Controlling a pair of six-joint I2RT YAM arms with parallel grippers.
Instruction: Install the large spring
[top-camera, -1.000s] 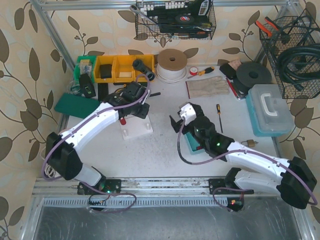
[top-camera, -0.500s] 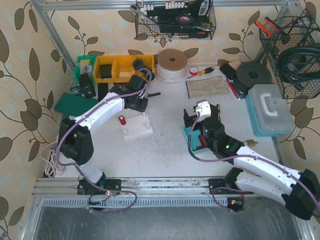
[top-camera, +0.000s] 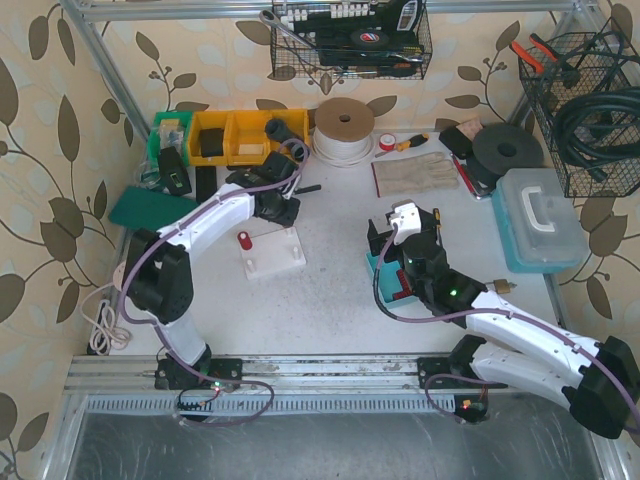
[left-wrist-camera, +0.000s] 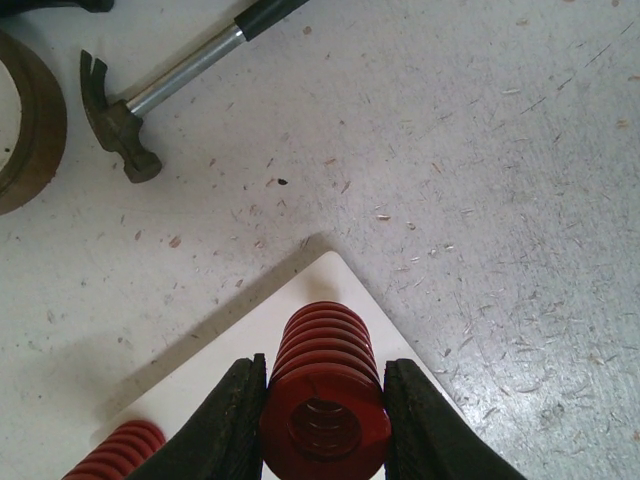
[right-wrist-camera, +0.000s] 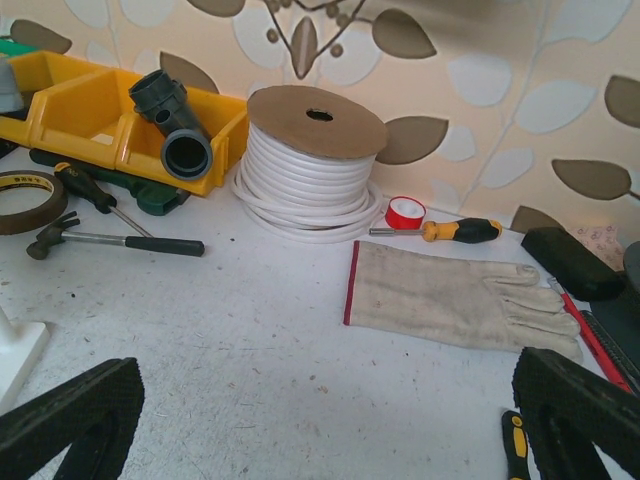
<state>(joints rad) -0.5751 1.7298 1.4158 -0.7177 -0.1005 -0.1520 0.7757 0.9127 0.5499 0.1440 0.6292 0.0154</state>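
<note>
I see left gripper (left-wrist-camera: 322, 425) clamped on the big spring (left-wrist-camera: 325, 385), over the white base (left-wrist-camera: 235, 350) corner, small spring (left-wrist-camera: 115, 455) beside. Right gripper (right-wrist-camera: 325, 415) wide open above table (right-wrist-camera: 260, 350).

Scuffed white counter (top-camera: 330, 290)
It carries a white block (top-camera: 273, 255), hammer (left-wrist-camera: 180, 75), work glove (right-wrist-camera: 450, 295), cable reel (right-wrist-camera: 310, 165) and blue toolbox (top-camera: 540, 222).

The bottom edge cuts off the white base (left-wrist-camera: 190, 375) and small spring (left-wrist-camera: 115, 455).

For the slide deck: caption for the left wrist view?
Left gripper holds large red spring at white base's corner; hammer lies beyond.
</note>
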